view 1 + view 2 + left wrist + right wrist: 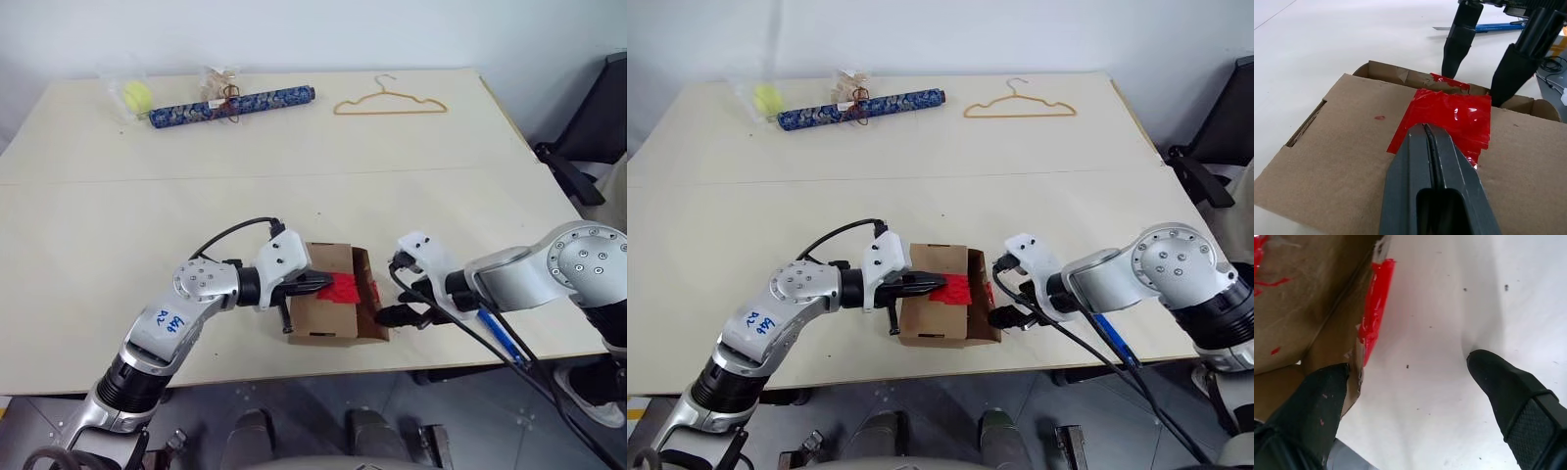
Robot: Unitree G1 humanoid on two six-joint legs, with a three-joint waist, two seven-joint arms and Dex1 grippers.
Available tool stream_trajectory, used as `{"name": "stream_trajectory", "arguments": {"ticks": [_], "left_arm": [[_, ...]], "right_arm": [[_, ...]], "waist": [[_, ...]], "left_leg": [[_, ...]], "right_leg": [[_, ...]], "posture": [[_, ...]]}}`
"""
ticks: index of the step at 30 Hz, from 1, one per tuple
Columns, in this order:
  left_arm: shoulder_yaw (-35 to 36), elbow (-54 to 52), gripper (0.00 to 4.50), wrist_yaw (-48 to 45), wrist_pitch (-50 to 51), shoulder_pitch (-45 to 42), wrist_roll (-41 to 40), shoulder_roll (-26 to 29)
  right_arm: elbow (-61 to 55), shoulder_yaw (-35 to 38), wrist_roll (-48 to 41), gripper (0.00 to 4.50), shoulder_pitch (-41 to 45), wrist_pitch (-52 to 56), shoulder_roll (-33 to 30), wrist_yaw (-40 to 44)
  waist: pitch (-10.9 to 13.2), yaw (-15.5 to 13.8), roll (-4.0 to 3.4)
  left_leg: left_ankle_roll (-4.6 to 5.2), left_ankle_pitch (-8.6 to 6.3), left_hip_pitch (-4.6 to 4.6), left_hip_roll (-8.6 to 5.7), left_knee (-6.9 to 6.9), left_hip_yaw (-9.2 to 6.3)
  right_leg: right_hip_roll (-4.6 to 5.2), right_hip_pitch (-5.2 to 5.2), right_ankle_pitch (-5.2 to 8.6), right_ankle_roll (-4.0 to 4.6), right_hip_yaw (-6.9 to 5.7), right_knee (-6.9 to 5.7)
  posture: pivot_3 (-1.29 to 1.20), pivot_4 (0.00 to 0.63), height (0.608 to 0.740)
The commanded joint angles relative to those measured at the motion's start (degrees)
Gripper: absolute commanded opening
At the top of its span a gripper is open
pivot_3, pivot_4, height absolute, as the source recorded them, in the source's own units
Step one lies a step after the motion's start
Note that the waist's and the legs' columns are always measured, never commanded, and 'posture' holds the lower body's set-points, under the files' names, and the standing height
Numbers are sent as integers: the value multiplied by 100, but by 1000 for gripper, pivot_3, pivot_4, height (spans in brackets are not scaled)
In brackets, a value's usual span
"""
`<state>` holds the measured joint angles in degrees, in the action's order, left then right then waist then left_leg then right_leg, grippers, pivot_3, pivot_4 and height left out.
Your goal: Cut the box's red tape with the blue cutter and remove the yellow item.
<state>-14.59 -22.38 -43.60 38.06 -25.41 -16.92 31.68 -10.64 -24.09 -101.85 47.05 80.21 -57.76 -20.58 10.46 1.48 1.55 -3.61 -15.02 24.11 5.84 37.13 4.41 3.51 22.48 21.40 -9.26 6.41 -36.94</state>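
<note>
The table (294,196) is a wide, pale surface. At its near edge sits the box (318,318), brown cardboard, with one flap standing up on the side toward the right arm. Along the far edge lie a dark blue patterned roll (232,107), a tan wire hanger (390,103) to its right, a yellow-green ball (136,95) in clear wrap at its left end, and a small crinkled packet (221,88) resting against the roll.

The left gripper (321,285) reaches over the box from the left, its fingers (1432,161) pressed together with nothing between them and their tips resting on the red tape (1449,120). The tape is a bright patch on the box's top, running to the edge where the raised flap begins; a torn red strip (1375,303) clings to that flap's edge.

The right gripper (400,316) hangs just beside the box on its right side, pointing down toward the table, fingers (1508,387) spread wide and empty. One finger is at the flap's edge, the other over bare table.

The blue cutter (502,338) lies on the table under the right forearm, near the table's edge and apart from the box.
</note>
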Motion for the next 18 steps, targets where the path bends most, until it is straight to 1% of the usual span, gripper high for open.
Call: {"name": "stream_trajectory", "arguments": {"ticks": [1, 4, 9, 13, 18], "left_arm": [[-212, 177, 0, -67, 300, 241, 73, 130], [-200, 174, 0, -63, 302, 238, 72, 128], [-189, 211, 0, -74, 268, 210, 81, 129], [-208, 260, 0, -98, 251, 150, 99, 109], [-207, 281, 0, -106, 249, 118, 111, 122]], "right_arm": [[116, 292, 358, 4463, -96, -4, 34, -39], [100, 509, 436, 4463, -160, -194, 250, -8], [274, 729, 553, 4463, 56, -245, 685, -82], [518, 767, 930, 4463, 252, -163, 1106, -167], [607, 839, 1656, 4463, 172, 99, 1401, -33]], "waist": [[0, 5, 0], [0, 8, 1], [0, 10, 1], [0, 11, 0], [-1, 9, 0]], "left_leg": [[0, 0, 0, 0, 0, 0], [0, 0, 0, 1, 2, 0], [-1, 0, 0, 0, 4, 1], [-3, 2, 0, 1, 3, 1], [-8, 4, 0, 0, 0, 2]], "right_leg": [[0, 0, 0, 0, 0, 0], [-1, 0, 0, 0, 0, -1], [-1, 0, -1, -1, 1, -3], [-1, 2, -1, -1, 0, -4], [-1, 3, -1, -1, -1, -3]], "posture": [[0, 150, 740], [0, 150, 740], [0, 150, 740], [0, 150, 740], [0, 150, 740]]}}
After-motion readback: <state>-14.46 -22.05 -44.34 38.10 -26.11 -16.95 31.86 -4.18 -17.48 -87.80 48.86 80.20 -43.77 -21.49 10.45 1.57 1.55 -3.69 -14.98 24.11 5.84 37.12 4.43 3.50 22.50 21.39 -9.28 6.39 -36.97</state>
